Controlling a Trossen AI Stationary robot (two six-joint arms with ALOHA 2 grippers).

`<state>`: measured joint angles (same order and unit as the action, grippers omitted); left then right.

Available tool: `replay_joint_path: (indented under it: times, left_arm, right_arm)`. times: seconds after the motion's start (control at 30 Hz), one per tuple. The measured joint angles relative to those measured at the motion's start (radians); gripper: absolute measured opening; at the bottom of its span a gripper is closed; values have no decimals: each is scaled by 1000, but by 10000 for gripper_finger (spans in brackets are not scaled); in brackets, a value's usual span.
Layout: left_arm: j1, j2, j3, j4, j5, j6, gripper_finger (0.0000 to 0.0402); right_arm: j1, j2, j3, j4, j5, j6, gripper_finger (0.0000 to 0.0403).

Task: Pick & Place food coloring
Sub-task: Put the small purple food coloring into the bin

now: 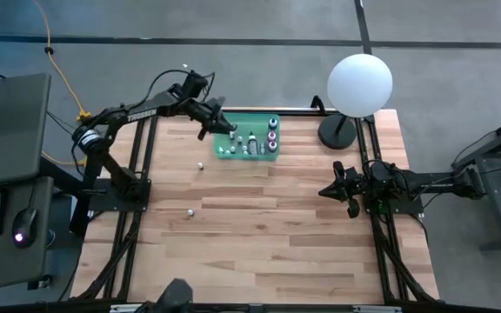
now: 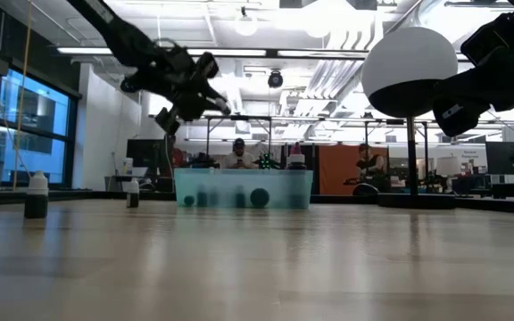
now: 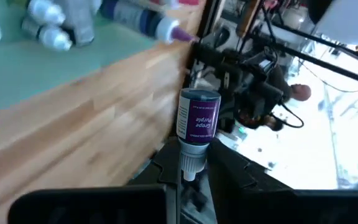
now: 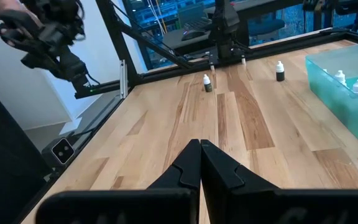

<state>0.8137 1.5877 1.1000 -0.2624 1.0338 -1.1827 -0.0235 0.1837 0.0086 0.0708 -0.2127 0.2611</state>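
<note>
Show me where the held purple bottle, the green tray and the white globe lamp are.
purple bottle [image 3: 198,119]: left wrist view, its label.
green tray [image 1: 233,122]: high view, bare floor.
white globe lamp [image 1: 360,83]: high view, globe centre.

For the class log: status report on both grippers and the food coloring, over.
Left gripper shut on purple bottle, raised at green tray left end. Right gripper shut, empty, waiting. Two bottles loose on table. Nothing blocking.

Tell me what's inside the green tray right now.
The green tray holds several small food coloring bottles, whitish-capped, with larger ones showing blue and pink by its far right end. An exact count isn't possible: the left gripper, shut on a purple bottle, covers the tray's left corner.
</note>
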Motion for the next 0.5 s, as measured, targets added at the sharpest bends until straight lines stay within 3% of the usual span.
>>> replay_joint_path:
  times: [0.1,0.3,0.5]
  left_arm:
    - [19,59,0,-2,76,-41,40]
    - [45,147,0,6,133,-79,40]
    - [104,170,-1,6,206,-130,40]
  right_arm:
    - [0,0,0,0,0,0,0]
    - [0,0,0,0,0,0,0]
    - [0,0,0,0,0,0,0]
